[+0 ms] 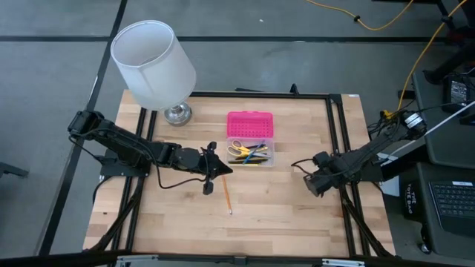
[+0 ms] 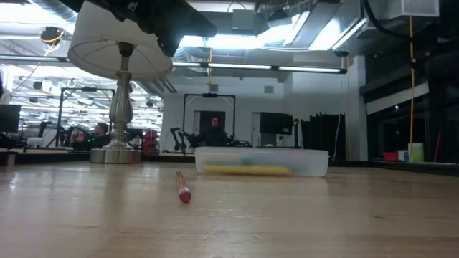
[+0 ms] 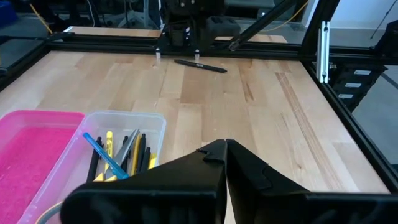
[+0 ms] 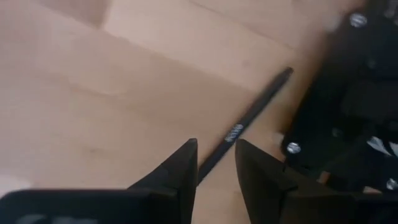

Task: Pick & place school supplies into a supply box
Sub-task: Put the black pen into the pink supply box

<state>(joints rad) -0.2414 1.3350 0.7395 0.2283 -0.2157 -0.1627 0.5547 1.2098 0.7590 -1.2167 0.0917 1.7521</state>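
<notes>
black pen (image 4: 249, 121) on the table between the parted fingers of the right gripper (image 4: 216, 163)

On my light wooden slatted tabletop (image 1: 282, 200) stands a lamp with a white drum-shaped shade (image 1: 152, 63) and a silver metal base (image 1: 177, 113), near the far left corner. A yellow cable (image 1: 386, 26) trails across the grey floor (image 1: 59, 111) beyond my table

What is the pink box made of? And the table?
The supply box looks like plastic: its tray is see-through, showing pens inside, and its open lid is solid glossy pink. The table looks like pale wood, with grain lines and plank seams.
</notes>
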